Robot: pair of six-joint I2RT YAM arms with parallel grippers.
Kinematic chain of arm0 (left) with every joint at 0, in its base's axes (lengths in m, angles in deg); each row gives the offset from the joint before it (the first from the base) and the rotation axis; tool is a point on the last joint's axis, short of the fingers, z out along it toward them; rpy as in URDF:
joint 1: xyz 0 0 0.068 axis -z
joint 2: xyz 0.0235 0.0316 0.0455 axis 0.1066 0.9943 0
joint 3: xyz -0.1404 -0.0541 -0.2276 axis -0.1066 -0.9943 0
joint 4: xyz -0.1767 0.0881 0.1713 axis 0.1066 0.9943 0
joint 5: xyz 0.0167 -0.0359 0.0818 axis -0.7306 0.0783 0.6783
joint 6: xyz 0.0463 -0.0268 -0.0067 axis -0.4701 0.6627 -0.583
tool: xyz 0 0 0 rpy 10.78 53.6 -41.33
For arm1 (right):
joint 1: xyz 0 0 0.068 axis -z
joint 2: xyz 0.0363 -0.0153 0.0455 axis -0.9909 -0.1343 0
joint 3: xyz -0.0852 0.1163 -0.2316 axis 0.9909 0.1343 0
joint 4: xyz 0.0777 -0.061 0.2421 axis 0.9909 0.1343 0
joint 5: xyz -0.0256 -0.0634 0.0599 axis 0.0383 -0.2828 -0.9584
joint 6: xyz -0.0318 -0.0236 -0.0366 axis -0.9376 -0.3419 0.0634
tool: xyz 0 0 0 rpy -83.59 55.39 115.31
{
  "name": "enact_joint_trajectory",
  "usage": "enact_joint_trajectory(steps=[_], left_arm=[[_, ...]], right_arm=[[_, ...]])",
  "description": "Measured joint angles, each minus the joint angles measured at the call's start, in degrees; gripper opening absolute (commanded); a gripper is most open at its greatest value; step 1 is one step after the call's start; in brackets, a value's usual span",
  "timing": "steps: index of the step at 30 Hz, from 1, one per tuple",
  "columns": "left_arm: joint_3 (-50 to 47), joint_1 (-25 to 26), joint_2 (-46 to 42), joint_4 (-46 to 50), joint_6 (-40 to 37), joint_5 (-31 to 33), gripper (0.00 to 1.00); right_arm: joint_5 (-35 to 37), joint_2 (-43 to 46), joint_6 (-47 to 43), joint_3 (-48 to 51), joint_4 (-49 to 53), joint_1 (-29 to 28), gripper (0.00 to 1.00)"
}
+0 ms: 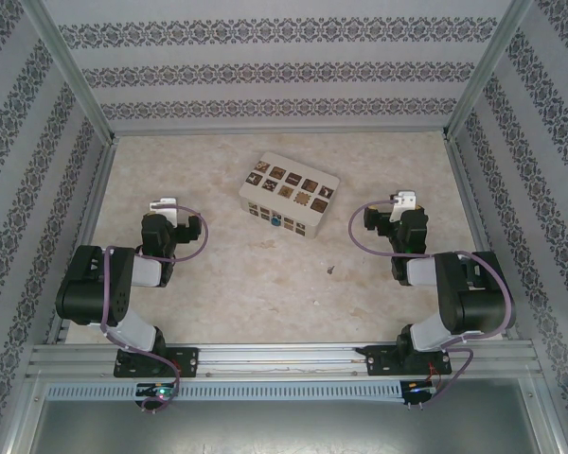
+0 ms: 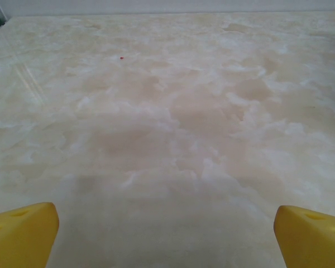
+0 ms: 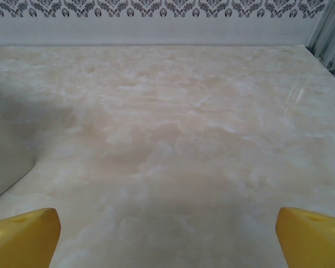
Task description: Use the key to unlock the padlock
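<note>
Left gripper (image 2: 166, 239) & right gripper (image 3: 167, 239) both splayed wide, released. The padlock (image 1: 276, 223): just a blue speck on the box (image 1: 290, 184) front. The key (image 1: 331, 272): dark fleck nr tabletop (image 1: 218, 284) centre, detail too small.

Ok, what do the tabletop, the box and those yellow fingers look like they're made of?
Tabletop: cream marble-look slab or laminate, smooth with a soft sheen, judging by the cloudy veining and faint reflections.
Box: cream painted wood or plastic, matte, with brown tiles set on top; too small to settle.
Fingers: yellow moulded plastic or rubber, matte, with rounded edges.
</note>
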Motion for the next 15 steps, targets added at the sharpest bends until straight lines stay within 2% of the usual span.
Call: enact_joint_trajectory(steps=[5,10,15], left_arm=[[0.0,0.0,-5.9,3.1,0.3,3.2,0.99],[8.5,0.0,-15.4,18.7,4.0,5.4,0.99],[19.3,0.0,-18.5,31.2,10.8,1.1,0.99]], right_arm=[[0.1,8.9,0.5,-0.3,7.1,0.0,0.98],[0.0,20.4,5.8,-3.5,18.5,0.0,0.98],[-3.0,26.6,17.2,-7.6,28.9,0.0,0.98]])
